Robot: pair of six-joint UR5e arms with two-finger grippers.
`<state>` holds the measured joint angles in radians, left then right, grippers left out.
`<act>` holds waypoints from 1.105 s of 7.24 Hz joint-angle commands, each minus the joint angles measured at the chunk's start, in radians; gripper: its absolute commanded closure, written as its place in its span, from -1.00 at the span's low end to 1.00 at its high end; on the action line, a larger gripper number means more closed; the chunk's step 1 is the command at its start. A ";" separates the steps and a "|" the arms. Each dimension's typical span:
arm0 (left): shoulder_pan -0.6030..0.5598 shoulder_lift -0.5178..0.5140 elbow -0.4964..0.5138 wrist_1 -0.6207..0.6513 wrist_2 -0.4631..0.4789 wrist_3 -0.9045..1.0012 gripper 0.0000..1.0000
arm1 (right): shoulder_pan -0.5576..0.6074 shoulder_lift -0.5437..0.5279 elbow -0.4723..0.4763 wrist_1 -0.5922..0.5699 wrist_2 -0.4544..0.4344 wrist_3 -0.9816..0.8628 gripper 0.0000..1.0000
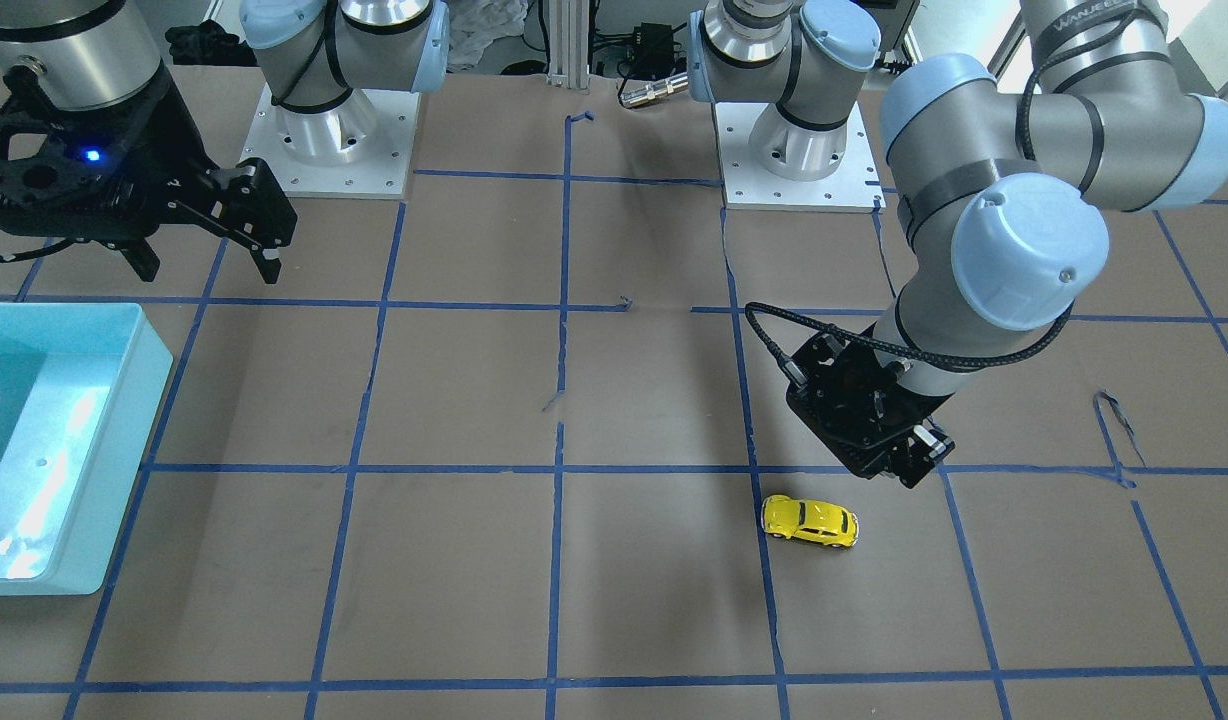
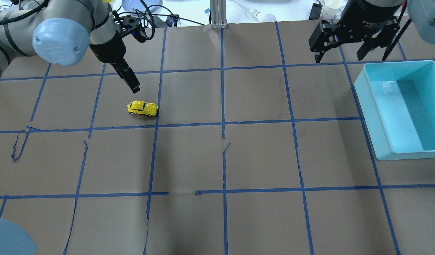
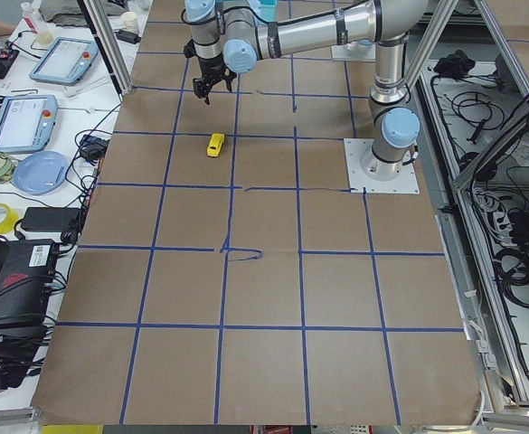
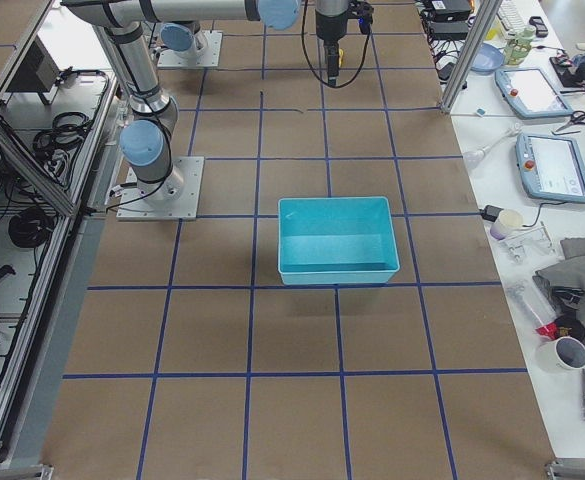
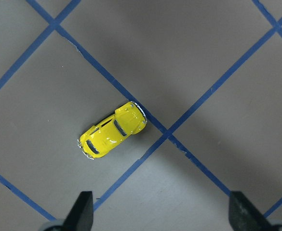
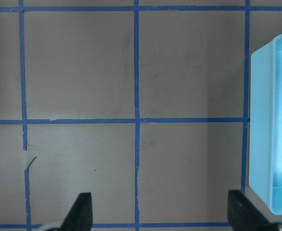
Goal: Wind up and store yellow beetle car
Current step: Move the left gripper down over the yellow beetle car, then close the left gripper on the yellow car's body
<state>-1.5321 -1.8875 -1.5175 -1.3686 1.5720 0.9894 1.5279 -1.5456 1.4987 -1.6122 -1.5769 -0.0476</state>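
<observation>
The yellow beetle car (image 1: 810, 521) stands on its wheels on the brown paper, next to a blue tape crossing. It also shows in the overhead view (image 2: 142, 108), the exterior left view (image 3: 215, 145) and the left wrist view (image 5: 113, 130). My left gripper (image 1: 912, 468) hangs open and empty well above the table, a short way from the car on the robot's side, not touching it (image 2: 135, 88) (image 5: 162, 216). My right gripper (image 1: 206, 266) is open and empty, held high beside the teal bin (image 2: 339, 55) (image 6: 160, 216).
A teal plastic bin (image 2: 361, 92) sits on the table on my right side; it also shows in the front view (image 1: 124, 420), the exterior right view (image 4: 337, 272) and the right wrist view (image 6: 259, 120). Blue tape lines grid the brown paper. Both arm bases (image 1: 334, 140) stand at the robot edge.
</observation>
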 commanded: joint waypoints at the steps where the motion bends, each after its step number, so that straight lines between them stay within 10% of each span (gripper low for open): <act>1: 0.001 -0.033 -0.109 0.188 0.006 0.198 -1.00 | 0.000 -0.001 0.000 0.000 0.000 0.000 -1.00; 8: 0.023 -0.197 -0.193 0.477 0.023 0.862 -0.93 | 0.000 -0.001 0.000 0.000 0.000 0.000 -1.00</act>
<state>-1.5159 -2.0589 -1.7076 -0.8947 1.5920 1.7752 1.5278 -1.5458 1.4987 -1.6122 -1.5769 -0.0476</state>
